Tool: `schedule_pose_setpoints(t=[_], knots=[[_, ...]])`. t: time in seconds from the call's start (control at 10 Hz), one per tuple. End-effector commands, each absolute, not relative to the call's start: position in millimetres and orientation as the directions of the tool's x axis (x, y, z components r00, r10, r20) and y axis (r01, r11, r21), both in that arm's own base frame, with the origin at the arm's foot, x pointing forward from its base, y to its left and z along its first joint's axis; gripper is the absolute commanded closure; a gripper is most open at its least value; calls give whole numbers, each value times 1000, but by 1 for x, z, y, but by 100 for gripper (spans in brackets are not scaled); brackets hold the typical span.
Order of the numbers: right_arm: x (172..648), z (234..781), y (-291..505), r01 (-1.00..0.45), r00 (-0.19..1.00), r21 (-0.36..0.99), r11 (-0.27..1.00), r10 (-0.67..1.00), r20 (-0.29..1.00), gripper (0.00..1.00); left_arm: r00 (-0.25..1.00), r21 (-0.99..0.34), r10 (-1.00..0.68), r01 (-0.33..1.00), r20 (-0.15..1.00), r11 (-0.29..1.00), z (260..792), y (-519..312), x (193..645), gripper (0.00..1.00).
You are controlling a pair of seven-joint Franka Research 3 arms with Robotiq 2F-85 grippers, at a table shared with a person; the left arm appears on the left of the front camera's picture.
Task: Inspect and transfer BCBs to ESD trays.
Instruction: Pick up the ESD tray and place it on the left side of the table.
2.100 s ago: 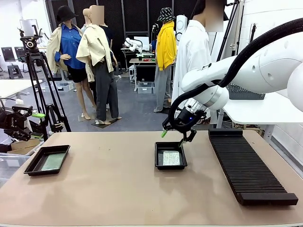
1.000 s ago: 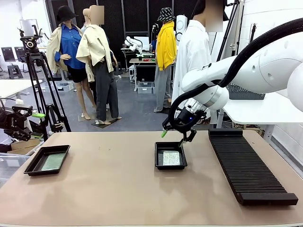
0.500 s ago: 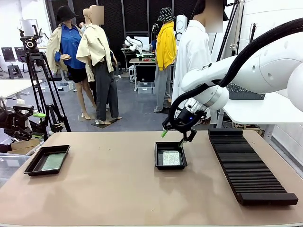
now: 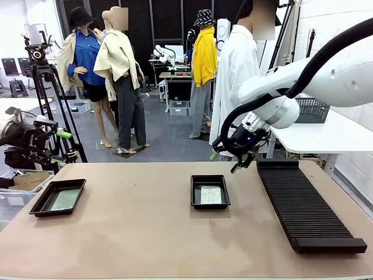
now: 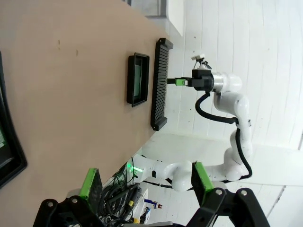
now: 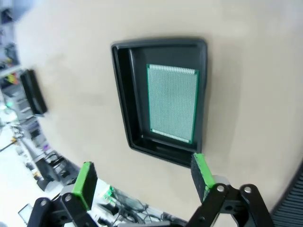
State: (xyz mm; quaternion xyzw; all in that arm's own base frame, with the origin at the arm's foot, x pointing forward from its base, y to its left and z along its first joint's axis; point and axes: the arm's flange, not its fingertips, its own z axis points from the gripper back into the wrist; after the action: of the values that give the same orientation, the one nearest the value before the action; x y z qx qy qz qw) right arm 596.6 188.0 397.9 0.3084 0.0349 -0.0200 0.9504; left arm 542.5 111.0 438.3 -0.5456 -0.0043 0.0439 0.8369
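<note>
Two black ESD trays lie on the tan table. The middle tray [image 4: 193,192] holds a green BCB [image 4: 211,195], and the tray at the left [image 4: 39,204] holds another BCB [image 4: 65,199]. My right gripper [image 4: 225,163] hangs open and empty above and to the right of the middle tray. In the right wrist view that tray [image 6: 125,94] and its BCB [image 6: 173,103] lie beyond the open gripper [image 6: 143,179]. Off the table's left edge, my left gripper [image 4: 60,147] stands open and empty. The left wrist view shows its gripper [image 5: 146,184] open, with the middle tray [image 5: 130,78] far off.
A long black ribbed rack [image 4: 306,204] lies along the table's right side, just right of the middle tray. A person in a white coat [image 4: 236,64] stands at the far side behind the right arm. A tripod [image 4: 49,105] stands beyond the far left corner.
My right gripper has risen from the middle tray's far right corner and moved right, still open. My left gripper has lifted and turned slightly at the left edge.
</note>
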Motion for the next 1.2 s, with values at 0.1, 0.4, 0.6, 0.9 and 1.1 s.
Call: schedule_pose_setpoints(t=[0.1, 0.4, 0.6, 0.9, 1.1], knots=[[568, 413, 151, 40, 999, 660, 750, -34, -21, 0, 998, -859, 14, -58, -59, 508, 469, 67, 551, 0], [540, 438, 97, 41, 993, 725, 687, -110, 48, 0, 994, -814, -22, -73, -105, 576, 484, 29, 569, 0], [529, 443, 61, 36, 990, 772, 635, -128, 60, 0, 991, -792, -64, -52, -114, 609, 492, 4, 578, 0], [531, 430, -6, 24, 992, 862, 506, -120, 42, 0, 982, -750, -133, -10, -131, 662, 504, -37, 586, 0], [531, 420, -36, 21, 995, 890, 456, -93, 24, 0, 978, -720, -141, -12, -152, 694, 510, -63, 590, 0]])
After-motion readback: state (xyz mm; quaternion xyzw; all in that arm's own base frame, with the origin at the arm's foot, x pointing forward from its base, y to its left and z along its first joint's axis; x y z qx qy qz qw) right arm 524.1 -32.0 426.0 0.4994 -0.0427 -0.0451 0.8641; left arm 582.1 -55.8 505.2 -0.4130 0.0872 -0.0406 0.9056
